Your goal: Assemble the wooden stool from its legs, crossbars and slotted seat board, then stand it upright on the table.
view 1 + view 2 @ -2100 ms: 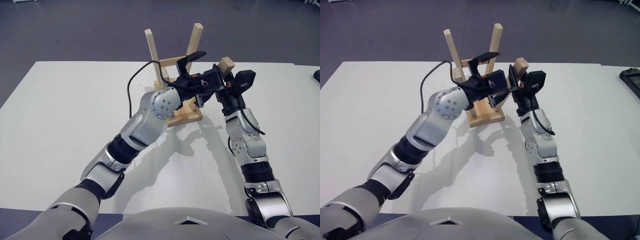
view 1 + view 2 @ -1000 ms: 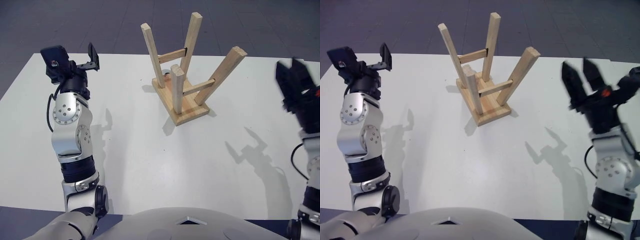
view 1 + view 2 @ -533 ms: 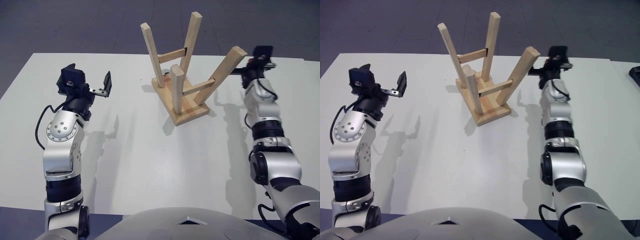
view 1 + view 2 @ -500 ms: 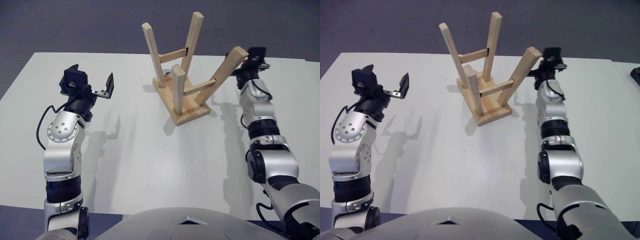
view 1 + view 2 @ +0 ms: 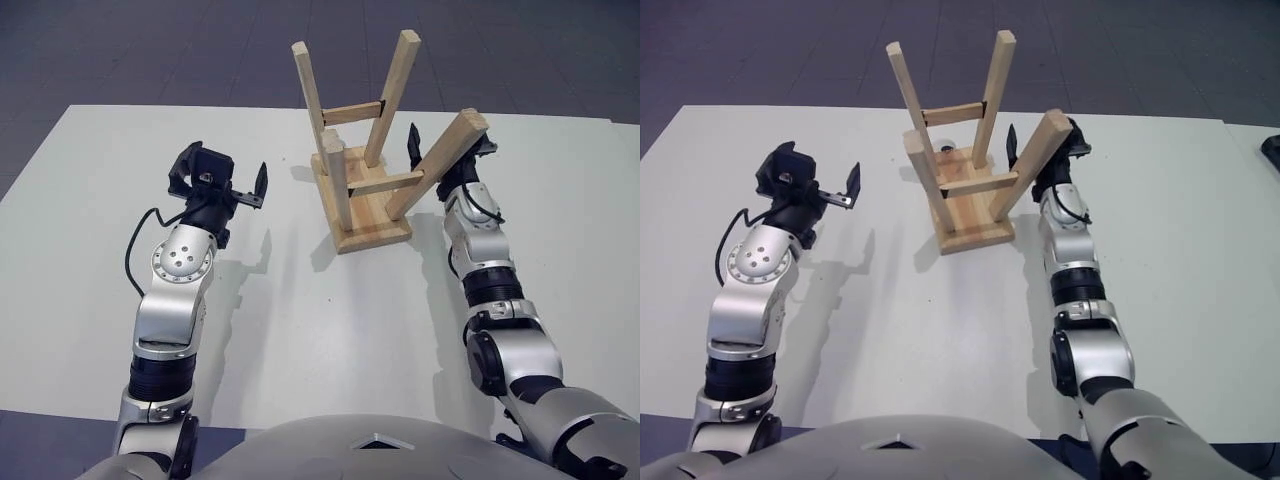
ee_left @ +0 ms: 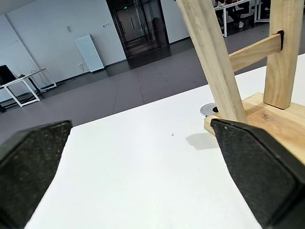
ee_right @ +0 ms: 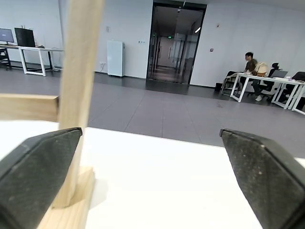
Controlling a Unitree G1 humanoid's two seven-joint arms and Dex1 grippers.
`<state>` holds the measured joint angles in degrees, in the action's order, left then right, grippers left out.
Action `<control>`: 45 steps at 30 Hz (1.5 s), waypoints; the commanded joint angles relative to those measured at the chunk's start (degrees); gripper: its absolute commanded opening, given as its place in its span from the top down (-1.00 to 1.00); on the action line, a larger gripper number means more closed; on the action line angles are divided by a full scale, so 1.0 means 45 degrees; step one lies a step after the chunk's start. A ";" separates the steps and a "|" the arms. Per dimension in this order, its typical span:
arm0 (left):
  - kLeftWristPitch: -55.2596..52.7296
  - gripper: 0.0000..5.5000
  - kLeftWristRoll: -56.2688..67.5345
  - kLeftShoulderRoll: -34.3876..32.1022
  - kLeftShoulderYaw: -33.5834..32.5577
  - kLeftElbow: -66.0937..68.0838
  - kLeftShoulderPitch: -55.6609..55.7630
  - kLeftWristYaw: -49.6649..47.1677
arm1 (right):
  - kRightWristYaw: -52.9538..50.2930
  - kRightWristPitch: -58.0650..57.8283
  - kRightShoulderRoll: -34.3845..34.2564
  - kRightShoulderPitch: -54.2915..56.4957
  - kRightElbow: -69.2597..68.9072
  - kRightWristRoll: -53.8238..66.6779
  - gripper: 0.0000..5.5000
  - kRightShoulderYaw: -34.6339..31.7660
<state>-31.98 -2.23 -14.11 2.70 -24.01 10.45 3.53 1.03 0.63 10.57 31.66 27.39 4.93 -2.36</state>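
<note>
The wooden stool (image 5: 372, 222) rests upside down on the white table (image 5: 300, 320), seat board down and legs in the air, joined by crossbars (image 5: 352, 113). One leg (image 5: 432, 172) leans out to the right. My right gripper (image 5: 448, 148) is open at that leg's upper end, a finger showing on each side of it. From the right wrist view, its pads frame an upright leg (image 7: 81, 71) and the seat board's corner (image 7: 66, 210). My left gripper (image 5: 225, 182) hangs open to the left of the stool, holding nothing; beyond its pads are a leg (image 6: 209, 62) and the seat board (image 6: 271, 119).
A small round metal fitting (image 6: 209, 109) sits in the tabletop just behind the stool. A dark object (image 5: 1272, 145) lies at the table's far right edge. Bare white table stretches in front of the stool and to both sides.
The left gripper, earlier at the stool's top, is now off to its left, and the right gripper, earlier nearly closed, is now open at the top of the leaning leg. The stool stays upside down.
</note>
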 commanded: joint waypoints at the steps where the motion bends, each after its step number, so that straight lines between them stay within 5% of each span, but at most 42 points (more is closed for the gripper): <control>1: -0.0364 -0.96 -0.0699 0.0576 0.0723 0.0062 0.0212 -0.0558 | -0.0678 -0.1189 -0.0360 -0.0689 -0.1558 -0.0608 -0.96 0.0228; 4: -0.0790 -0.96 -0.1015 0.1302 0.0450 0.0249 0.0162 -0.1443 | -0.2397 -0.2031 -0.0392 -0.0875 -0.2022 -0.1197 -0.96 -0.0502; 9: -0.1340 -0.96 -0.0767 0.2894 -0.3295 0.0232 0.0790 -0.4530 | -0.5802 -0.3716 0.0515 -0.1672 -0.2834 -0.1829 -0.96 -0.3373; 12: -0.0287 -0.96 -0.1160 0.1945 -0.1493 -0.0112 0.1511 -0.2950 | -0.4234 -0.3362 0.0621 -0.2074 -0.4114 -0.1541 -0.96 -0.2691; 17: 0.0006 -0.96 -0.1592 0.1845 0.2452 -0.0240 0.2028 -0.0756 | -0.1830 -0.3716 -0.0739 -0.3011 -0.7826 -0.1189 -0.96 0.0650; 23: -0.1382 -0.96 -0.2724 0.2267 0.3460 0.0766 0.2098 -0.0981 | -0.2494 -0.5257 -0.1622 -0.4173 -0.9215 -0.1799 -0.96 0.1047; 32: -0.2410 -0.96 -0.2679 0.3066 0.0198 0.1602 0.1588 -0.2394 | -0.5112 -0.7195 -0.1879 -0.3490 -0.6942 -0.1946 -0.96 -0.2598; 38: -0.1729 -0.96 -0.1720 0.3123 -0.2236 0.1915 0.1896 -0.3025 | -0.2555 -0.5160 -0.1620 -0.2303 -0.9337 0.0459 -0.96 -0.2790; 45: -0.0689 -0.96 -0.1027 0.2604 -0.4907 0.2183 0.2309 -0.4296 | -0.1342 -0.6534 -0.0414 0.2977 -1.1742 0.4850 -0.96 -0.3888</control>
<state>-36.24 -7.81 -1.32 -16.39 -14.94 19.48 -14.28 -5.32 -26.39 6.51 38.76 -23.84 22.79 -18.53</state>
